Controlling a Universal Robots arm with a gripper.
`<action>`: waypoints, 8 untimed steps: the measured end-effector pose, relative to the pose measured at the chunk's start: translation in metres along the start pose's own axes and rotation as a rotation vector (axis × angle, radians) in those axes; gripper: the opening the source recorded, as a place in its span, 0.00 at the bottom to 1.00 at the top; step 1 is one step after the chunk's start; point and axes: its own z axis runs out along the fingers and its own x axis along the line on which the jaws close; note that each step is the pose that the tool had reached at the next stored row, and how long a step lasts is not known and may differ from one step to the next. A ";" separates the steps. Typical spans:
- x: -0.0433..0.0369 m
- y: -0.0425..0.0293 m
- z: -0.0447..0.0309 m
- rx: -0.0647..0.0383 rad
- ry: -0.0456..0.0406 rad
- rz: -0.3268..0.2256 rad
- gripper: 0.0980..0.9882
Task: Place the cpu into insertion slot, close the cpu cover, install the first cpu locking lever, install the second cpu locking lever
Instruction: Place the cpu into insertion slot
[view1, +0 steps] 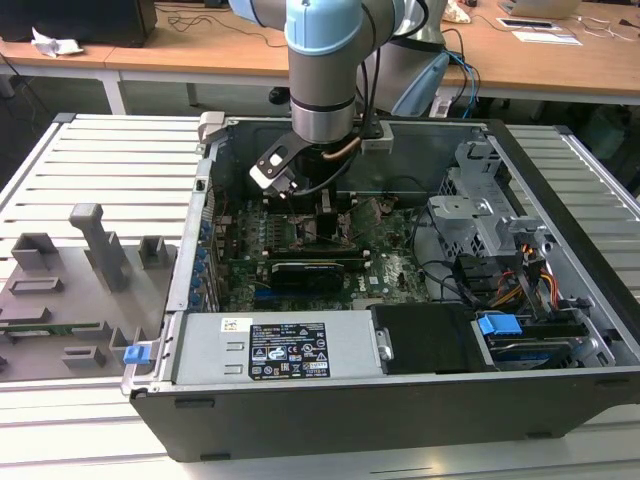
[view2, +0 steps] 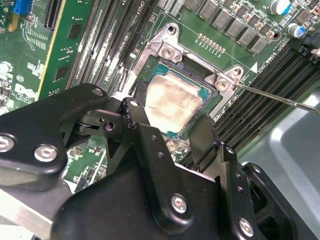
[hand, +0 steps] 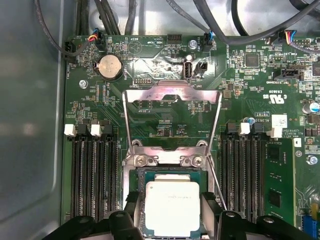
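Note:
The cpu (hand: 172, 202) lies silver face up and flat in the insertion slot (hand: 131, 172), a square socket with metal edging on the green motherboard. My gripper (hand: 170, 207) hangs right over it, one black finger towards each of two opposite sides, open and not holding the chip. In the second wrist view the same fingers (view2: 136, 112) flank the cpu (view2: 172, 97) inside the insertion slot (view2: 167, 47). The cpu cover (hand: 172, 92), a thin metal frame with an open window, stands swung up on its hinge. In the exterior view my gripper (view1: 325, 215) is down inside the computer case.
A thin metal locking lever (view2: 280, 97) sticks out from the socket, free of its catch. Black memory slots (hand: 92, 175) run along both sides of the socket. Cables (view1: 470, 275) and a drive cage (view1: 480, 215) fill the case towards the exterior view's right; the power supply (view1: 285, 350) is in front.

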 end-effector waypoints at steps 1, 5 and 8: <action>0.0004 0.0000 0.0004 0.000 0.0007 0.000 0.56; 0.0013 0.0000 0.0011 0.000 0.0022 0.000 0.56; 0.0014 0.0001 -0.0006 0.000 0.0023 0.000 0.56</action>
